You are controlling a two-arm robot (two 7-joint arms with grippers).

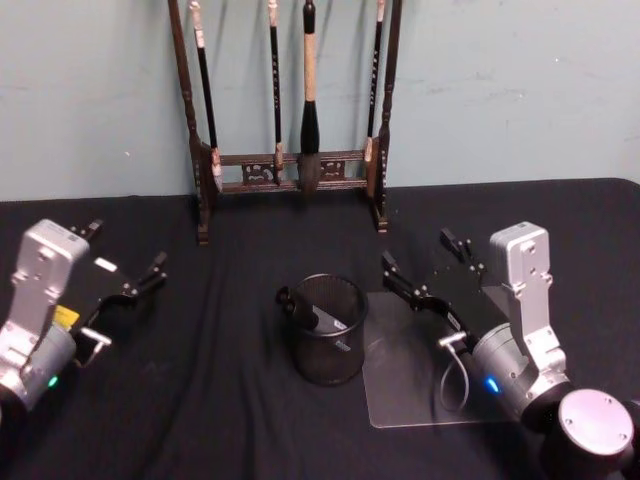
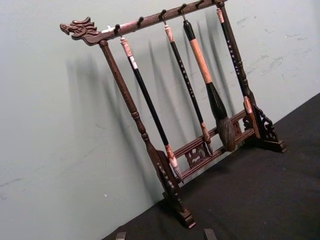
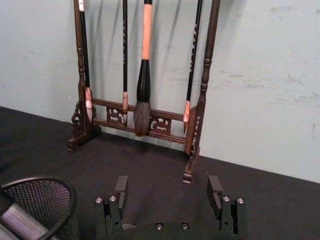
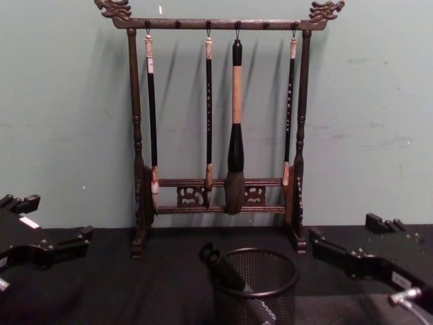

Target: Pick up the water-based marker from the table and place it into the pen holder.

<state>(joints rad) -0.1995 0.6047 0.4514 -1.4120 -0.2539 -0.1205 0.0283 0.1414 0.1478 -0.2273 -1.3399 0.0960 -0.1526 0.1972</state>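
Leaning inside the holder point(image 1: 327, 343), the marker point(image 1: 329, 319) pokes over its left rim. Right gripper point(image 1: 427, 266) hangs just right of the holder, jaws wide, empty. Left gripper point(image 1: 128, 260) is well left, also wide. Brush rack point(image 1: 290, 120) stands behind.

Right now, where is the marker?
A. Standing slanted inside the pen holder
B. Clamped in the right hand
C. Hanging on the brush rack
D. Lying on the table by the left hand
A: the marker leans inside the pen holder, its end poking over the rim, while the right hand is open and empty.
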